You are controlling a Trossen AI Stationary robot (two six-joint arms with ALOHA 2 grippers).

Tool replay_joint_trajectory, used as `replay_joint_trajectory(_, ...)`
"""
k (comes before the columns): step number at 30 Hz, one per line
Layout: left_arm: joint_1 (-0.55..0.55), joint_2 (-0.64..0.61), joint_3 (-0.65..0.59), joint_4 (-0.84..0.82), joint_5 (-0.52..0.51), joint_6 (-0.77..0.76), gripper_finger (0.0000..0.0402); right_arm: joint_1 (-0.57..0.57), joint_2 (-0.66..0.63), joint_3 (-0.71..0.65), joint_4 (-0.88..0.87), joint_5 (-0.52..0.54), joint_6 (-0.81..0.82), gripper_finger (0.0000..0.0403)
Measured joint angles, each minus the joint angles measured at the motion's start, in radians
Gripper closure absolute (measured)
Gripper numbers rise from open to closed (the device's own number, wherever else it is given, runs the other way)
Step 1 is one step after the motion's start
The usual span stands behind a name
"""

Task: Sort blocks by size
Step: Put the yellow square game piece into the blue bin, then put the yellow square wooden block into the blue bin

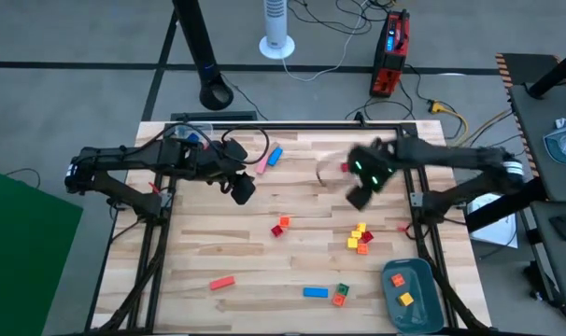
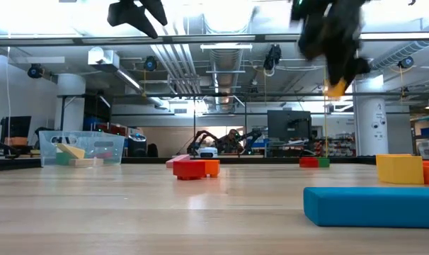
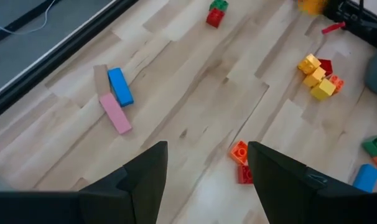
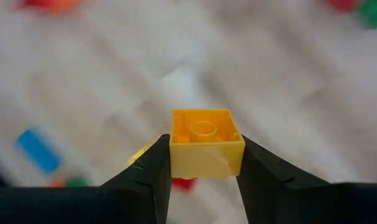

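Right gripper [image 4: 204, 177]: fingers clamped on a small yellow square brick [image 4: 206, 142], one finger on each side wall, hollow underside facing the wrist cam. In the low view the brick [image 2: 335, 88] hangs well above the tabletop under the dark gripper. In the high view the right gripper [image 1: 360, 194] sits over the table's right half, above and behind the yellow/red brick cluster [image 1: 360, 237].

Left gripper [image 3: 204, 180]: fingers spread apart, nothing between them. In the high view it [image 1: 243, 189] is over the left-centre of the table, raised off the surface, near the far edge.

Block positions on the wooden table [image 1: 199, 243]:
- Blue bar [image 1: 275, 155] and pink bar [image 1: 261, 163] lie side by side, touching, near the far edge, beside the left gripper.
- Orange/red small pair [image 1: 280, 226] at centre; in the left wrist view it lies just ahead of the fingers.
- Orange-red long bar [image 1: 222, 282] alone at front left.
- Blue bar [image 1: 315, 292] at front centre, with a green/orange stack [image 1: 341, 294] just beside it.
- Red/green pair [image 3: 216, 12] near the far right.

Grey-blue tray [image 1: 434, 308] at the front right corner holds a few blocks, incl. a yellow one [image 1: 399, 278] and an orange one [image 1: 405, 299].

Clear plastic box [image 2: 81, 147] at the far left edge holds a few pale pieces; colours cannot be told exactly.
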Motion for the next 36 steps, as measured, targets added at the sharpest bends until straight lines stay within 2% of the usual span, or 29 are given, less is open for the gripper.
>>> replay_joint_trajectory(3,0.0,0.0,0.0,0.005,0.0,0.009,0.0194,0.209,-0.092,-0.002,-0.002,-0.005,0.12,0.0269)
replay_joint_trajectory(7,0.0,0.0,0.0,0.009,0.001,0.034,0.0194,0.506,-0.134,-0.002,-0.001,-0.014,0.371,0.0269)
replay_joint_trajectory(13,-0.001,0.0,0.0,0.009,0.001,0.034,0.0194,0.916,-0.091,-0.003,-0.001,-0.045,0.74,0.0269)
replay_joint_trajectory(15,-0.001,0.0,0.0,0.009,0.001,0.042,0.0194,1.008,-0.062,-0.003,-0.001,-0.044,0.846,0.0268)
replay_joint_trajectory(17,-0.001,0.0,0.0,0.009,0.002,0.053,0.0194,1.072,-0.033,-0.003,-0.001,-0.044,0.942,0.025)
replay_joint_trajectory(22,-0.001,0.0,0.0,0.009,0.002,0.057,0.0194,1.123,0.033,-0.003,0.003,-0.05,1.043,0.0175)
replay_joint_trajectory(26,-0.001,0.0,0.0,0.009,0.007,0.057,0.0194,1.115,0.064,-0.003,0.005,-0.052,1.021,0.0146)
replay_joint_trajectory(31,-0.001,0.0,0.0,0.009,0.009,0.056,0.0194,1.014,0.093,0.0,0.017,0.055,0.896,0.0148)
replay_joint_trajectory(36,-0.016,0.0,0.0,0.009,0.009,0.046,0.0194,0.852,0.162,0.002,0.067,0.078,0.553,0.0174)
